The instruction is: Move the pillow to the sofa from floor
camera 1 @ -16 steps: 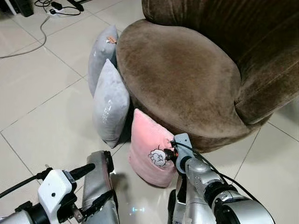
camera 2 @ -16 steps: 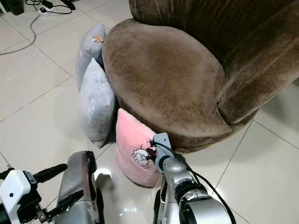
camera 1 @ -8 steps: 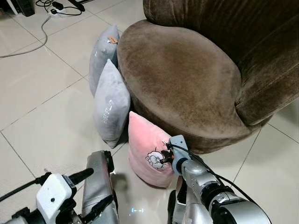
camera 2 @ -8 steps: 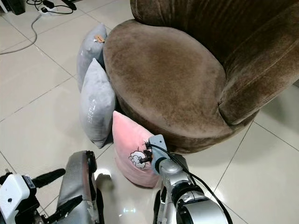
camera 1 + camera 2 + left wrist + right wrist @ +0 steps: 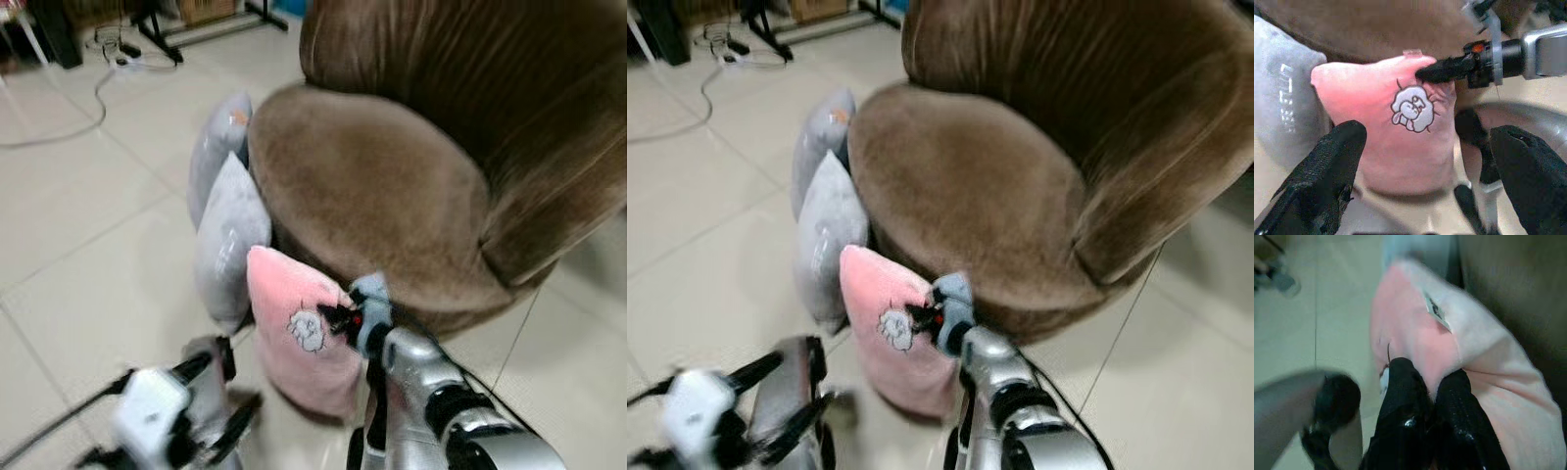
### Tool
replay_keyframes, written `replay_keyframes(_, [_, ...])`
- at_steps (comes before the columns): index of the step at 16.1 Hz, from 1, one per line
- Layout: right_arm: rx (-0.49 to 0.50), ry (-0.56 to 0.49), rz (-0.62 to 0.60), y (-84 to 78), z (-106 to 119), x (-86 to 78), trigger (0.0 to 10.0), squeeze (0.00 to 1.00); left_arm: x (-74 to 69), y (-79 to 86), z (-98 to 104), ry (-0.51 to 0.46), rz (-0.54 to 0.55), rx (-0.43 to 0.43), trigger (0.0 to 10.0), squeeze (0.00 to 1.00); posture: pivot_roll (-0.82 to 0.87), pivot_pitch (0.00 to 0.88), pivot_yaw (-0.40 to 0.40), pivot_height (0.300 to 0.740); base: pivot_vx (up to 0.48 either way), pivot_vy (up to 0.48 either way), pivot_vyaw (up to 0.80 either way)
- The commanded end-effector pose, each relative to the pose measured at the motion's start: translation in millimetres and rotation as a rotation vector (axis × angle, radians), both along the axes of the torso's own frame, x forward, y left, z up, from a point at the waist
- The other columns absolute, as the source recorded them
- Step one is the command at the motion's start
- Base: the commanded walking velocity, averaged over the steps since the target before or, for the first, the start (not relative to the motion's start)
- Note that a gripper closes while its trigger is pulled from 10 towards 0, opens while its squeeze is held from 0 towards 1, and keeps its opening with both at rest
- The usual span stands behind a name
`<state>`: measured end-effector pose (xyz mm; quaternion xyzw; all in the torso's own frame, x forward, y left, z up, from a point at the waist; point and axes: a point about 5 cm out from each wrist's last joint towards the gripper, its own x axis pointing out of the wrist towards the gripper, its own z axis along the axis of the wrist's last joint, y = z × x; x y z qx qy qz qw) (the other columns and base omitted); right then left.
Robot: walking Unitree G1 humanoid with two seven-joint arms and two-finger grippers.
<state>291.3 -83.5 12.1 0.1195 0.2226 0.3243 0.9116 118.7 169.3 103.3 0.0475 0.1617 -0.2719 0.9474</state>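
right hand (image 5: 338, 315) pinching pink pillow (image 5: 294, 333), grey pillows (image 5: 228, 230) beside, sofa (image 5: 392, 186) behind

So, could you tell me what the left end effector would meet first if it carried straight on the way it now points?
Most likely the pink pillow: the left end effector is open and aimed at its sheep face. The right end effector already pinches the pillow's top edge. Depth is unclear.
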Motion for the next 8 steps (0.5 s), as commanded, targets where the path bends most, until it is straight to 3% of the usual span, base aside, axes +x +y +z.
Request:
replay_keyframes(1, [0.066,-0.074,-0.013,-6.4,17.2,10.5,0.0,0.00,0.6,-4.5,-7.8,-0.001,0.033,0.017,10.0,0.00,0.17,0.000,-0.117,0.521,0.000,0.000,0.00])
replay_keyframes(2, [0.164,-0.143,-0.022,-19.3,41.6,21.0,0.0,0.00,20.3,-17.5,-19.8,-0.050,0.158,-0.033,10.0,0.00,0.15,0.000,-0.139,0.521,0.000,0.000,0.00])
replay_keyframes(3, [0.186,-0.168,-0.025,-24.8,49.7,21.6,0.0,0.00,22.8,-17.0,-17.0,-0.071,0.194,-0.050,10.0,0.00,0.15,0.000,-0.141,0.521,0.000,0.000,0.00])
replay_keyframes(6, [0.248,-0.249,-0.047,-43.8,78.6,26.8,0.0,0.00,30.4,2.8,-1.4,-0.144,0.294,-0.078,10.0,0.00,0.13,0.000,-0.161,0.521,0.000,0.000,0.00])
replay_keyframes(7, [0.331,-0.330,-0.099,-57.0,114.8,32.0,0.0,0.00,37.9,13.8,12.5,-0.206,0.337,-0.072,10.0,0.00,0.12,0.000,-0.166,0.521,0.000,0.000,0.00])
replay_keyframes(8, [0.363,-0.375,-0.127,-60.9,133.0,33.6,0.0,0.00,44.2,14.6,18.5,-0.231,0.360,-0.057,10.0,0.00,0.12,0.000,-0.166,0.521,0.000,0.000,0.00])
